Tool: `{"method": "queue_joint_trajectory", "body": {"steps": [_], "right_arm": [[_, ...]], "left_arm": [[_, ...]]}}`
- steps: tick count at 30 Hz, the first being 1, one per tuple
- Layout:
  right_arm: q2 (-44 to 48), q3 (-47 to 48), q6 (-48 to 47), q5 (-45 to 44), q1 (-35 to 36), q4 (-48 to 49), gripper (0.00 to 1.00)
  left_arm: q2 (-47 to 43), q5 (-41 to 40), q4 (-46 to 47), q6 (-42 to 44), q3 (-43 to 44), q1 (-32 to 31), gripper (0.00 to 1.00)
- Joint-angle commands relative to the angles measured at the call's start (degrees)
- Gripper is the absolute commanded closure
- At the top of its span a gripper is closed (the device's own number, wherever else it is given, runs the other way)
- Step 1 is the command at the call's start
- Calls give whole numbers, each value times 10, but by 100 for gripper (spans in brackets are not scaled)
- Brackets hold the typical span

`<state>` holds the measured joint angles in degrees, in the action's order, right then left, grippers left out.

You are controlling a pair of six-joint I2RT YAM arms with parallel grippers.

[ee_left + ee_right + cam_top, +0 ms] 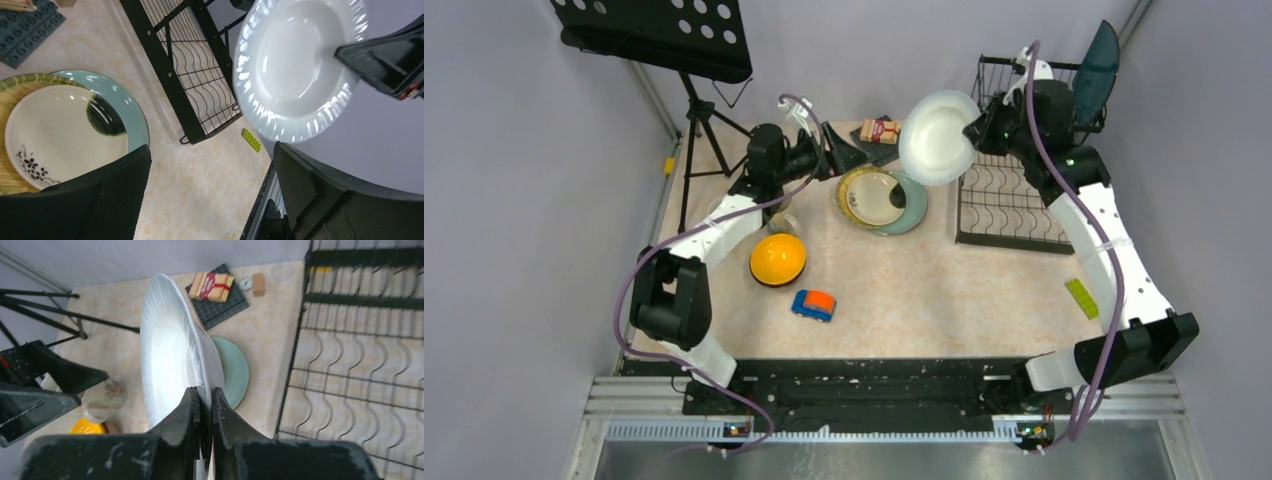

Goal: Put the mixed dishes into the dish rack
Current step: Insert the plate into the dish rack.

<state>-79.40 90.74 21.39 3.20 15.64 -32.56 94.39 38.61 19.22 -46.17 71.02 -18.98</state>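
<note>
While the right gripper pinched one cream plate upright just left of the dish rack, three stacked plates and one bowl lay nearby. From the left wrist, the left gripper gaped empty. From the right wrist, two fingers clamped that plate's rim.

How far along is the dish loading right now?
Early. Done: the dark teal plate leans in the dish rack's raised tier. In hand: the right gripper is shut on the white plate, held in the air beside the rack; the left gripper is open and empty. Left: the stacked plates, the orange bowl and a mug, all on the table.
</note>
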Motion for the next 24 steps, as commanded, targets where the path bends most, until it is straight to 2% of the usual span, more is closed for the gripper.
{"method": "queue_joint_trajectory", "body": {"steps": [1,14,19,24], "right_arm": [[-3,105,-56,-89,6,40,100],[-65,249,-238,-361,6,63,100],[-88,276,-308,-429,6,93,100],[-118,308,-356,-455,0,100,100]], "left_arm": [[-15,-4,-16,34,4,-2,5],[-33,-24,-111,133,11,-2,3],[-39,-40,-147,178,10,-2,2],[-45,-39,-182,213,11,-2,2]]}}
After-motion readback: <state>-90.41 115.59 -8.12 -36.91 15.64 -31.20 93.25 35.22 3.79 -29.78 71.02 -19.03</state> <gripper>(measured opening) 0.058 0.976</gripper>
